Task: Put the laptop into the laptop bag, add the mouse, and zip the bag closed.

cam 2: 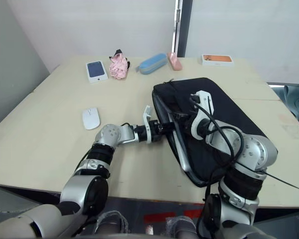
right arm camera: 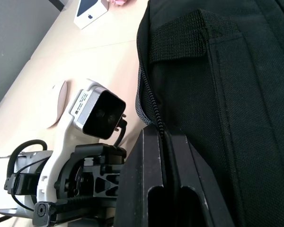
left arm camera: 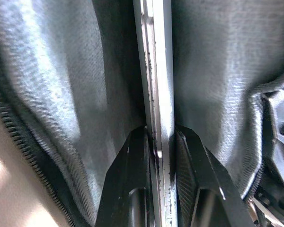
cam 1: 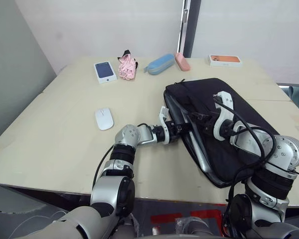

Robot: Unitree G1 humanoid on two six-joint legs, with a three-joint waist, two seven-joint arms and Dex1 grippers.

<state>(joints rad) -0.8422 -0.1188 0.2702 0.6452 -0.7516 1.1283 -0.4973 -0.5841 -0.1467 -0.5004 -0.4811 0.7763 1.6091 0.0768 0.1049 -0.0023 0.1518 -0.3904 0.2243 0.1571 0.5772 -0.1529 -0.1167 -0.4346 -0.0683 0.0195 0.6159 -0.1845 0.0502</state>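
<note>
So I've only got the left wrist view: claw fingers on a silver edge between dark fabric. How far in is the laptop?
Observer: The laptop is mostly inside the laptop bag; only its edge shows along the open side.
Operator: And the right arm?
Observer: The right claw pinches the bag's zipper edge.
Operator: Is the mouse packed?
Observer: No, the mouse lies on the table, to the robot's left of the bag.
</note>
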